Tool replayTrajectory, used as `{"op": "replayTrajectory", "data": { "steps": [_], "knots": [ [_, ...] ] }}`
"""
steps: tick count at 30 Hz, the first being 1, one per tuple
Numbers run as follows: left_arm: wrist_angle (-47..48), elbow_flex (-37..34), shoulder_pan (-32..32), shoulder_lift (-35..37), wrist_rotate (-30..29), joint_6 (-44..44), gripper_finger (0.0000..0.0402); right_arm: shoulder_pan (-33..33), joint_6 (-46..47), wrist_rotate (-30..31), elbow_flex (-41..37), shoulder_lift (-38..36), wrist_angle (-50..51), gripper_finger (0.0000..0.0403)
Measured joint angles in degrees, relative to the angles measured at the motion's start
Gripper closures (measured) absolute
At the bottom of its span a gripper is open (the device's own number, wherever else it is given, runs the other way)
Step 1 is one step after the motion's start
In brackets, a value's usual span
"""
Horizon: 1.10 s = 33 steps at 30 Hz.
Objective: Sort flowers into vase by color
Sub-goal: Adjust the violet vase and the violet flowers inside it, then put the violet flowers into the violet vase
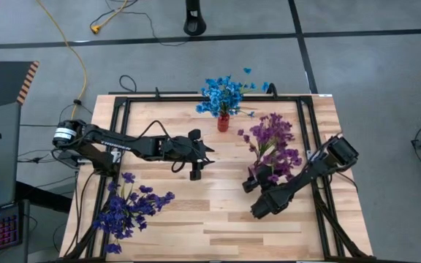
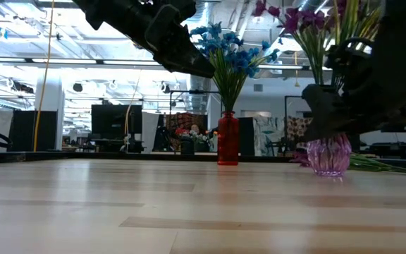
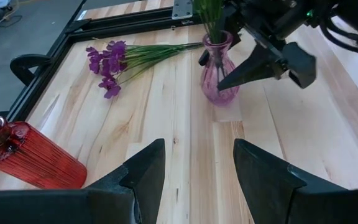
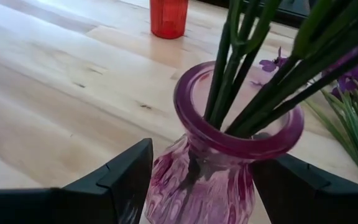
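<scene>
Pale wooden surface (image 1: pixel 218 212): right gripper (image 4: pixel 197 180), jaws wide, straddles the purple vase (image 4: pixel 229 162) unclamped, the left gripper (image 3: pixel 194 177) gaping empty; loose magenta flowers (image 3: pixel 114 59) likely need fetching.

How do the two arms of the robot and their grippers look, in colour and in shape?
Both arms are black and built of jointed segments. The left arm carries pale lettering along one segment and a silver-white ring at its base joint. The left gripper has two broad, dark, wedge-shaped fingers. The right gripper has similar flat, dark, angular fingers. The right arm ends in a blocky black housing. Thin black cables run beside both.
</scene>
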<state>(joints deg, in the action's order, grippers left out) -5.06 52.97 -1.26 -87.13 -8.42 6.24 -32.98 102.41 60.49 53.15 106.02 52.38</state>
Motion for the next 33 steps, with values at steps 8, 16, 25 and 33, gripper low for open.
{"op": "replayTrajectory", "data": {
  "steps": [8,16,25,33],
  "knots": [
    [0.0,0.0,0.0,0.0,0.0,0.0,0.0223,-2.82,3.13,4.83,0.0,0.0,1.65,0.0117],
    [0.0,0.0,-0.01,0.0,0.02,0.0,0.0223,-4.68,2.48,6.93,0.0,0.0,3.11,0.0117],
    [0.0,0.0,0.0,0.0,0.02,0.0,0.0223,-7.17,2.23,5.93,0.02,0.0,6.93,0.0117],
    [0.0,0.0,0.0,0.0,0.02,0.0,0.0223,-8.3,2.14,2.24,0.02,0.0,9.26,0.0117]
  ]
}}
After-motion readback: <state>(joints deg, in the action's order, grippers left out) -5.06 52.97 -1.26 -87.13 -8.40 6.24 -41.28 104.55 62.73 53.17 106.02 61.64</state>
